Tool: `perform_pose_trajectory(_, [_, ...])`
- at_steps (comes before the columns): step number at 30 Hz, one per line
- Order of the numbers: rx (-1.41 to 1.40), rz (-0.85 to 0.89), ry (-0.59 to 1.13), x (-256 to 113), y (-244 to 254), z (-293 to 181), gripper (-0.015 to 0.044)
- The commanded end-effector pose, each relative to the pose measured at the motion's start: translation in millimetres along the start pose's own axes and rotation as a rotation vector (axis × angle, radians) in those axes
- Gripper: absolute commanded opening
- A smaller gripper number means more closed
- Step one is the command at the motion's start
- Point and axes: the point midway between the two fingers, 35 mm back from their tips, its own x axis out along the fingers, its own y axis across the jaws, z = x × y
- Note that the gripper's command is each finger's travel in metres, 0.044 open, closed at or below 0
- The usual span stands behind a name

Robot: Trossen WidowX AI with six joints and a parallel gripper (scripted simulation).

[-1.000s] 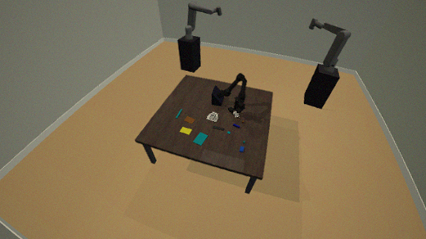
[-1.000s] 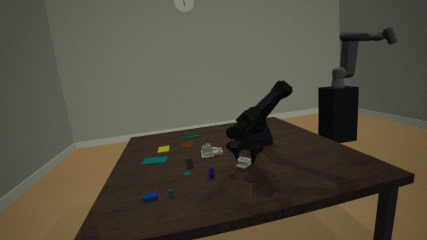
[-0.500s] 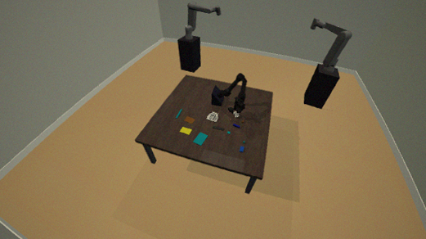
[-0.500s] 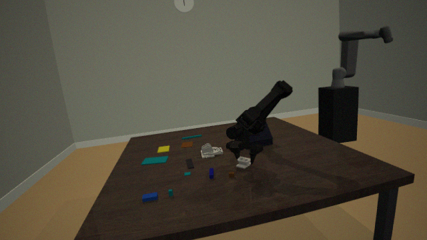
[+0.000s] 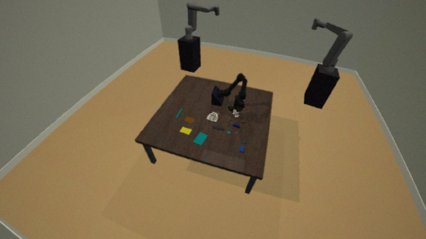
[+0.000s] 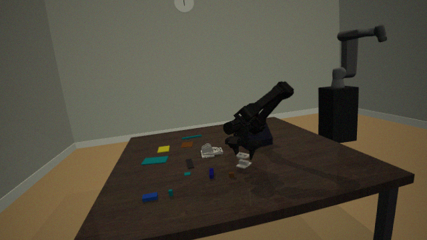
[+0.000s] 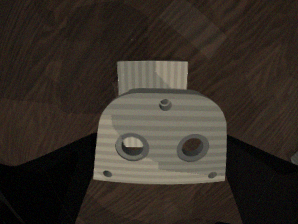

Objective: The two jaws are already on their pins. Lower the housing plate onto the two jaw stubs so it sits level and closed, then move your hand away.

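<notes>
The white housing plate [image 6: 243, 155] [image 7: 161, 125] has a rounded edge, two large holes and three small ones. My gripper [image 6: 244, 154] [image 7: 160, 141] is shut on it, with one finger against each side edge. The plate hangs roughly level above a small white stand [image 6: 243, 163] [image 7: 150, 75], with a gap between them in the exterior view. The white gripper base [image 5: 213, 117] [image 6: 212, 151] with upright parts stands on the table, apart from the plate. The jaws, pins and stubs are too small to tell apart there.
On the dark table [image 5: 165, 127] [image 6: 283, 187] lie a dark bar [image 6: 189, 163], a dark blue block [image 6: 211, 173], a small brown block [image 6: 231, 175], a teal sheet [image 6: 155, 161], a yellow sheet [image 6: 163, 149] and a blue block [image 6: 150, 197].
</notes>
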Motion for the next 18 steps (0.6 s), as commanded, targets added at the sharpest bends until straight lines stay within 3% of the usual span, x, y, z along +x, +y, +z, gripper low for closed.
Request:
perform_pose_trajectory(1, [-0.009,0.001,-0.008,-14,1,3,0.0351])
perform_pose_trajectory(18, [-0.004,0.005,-0.013,-50,4,1,0.0351])
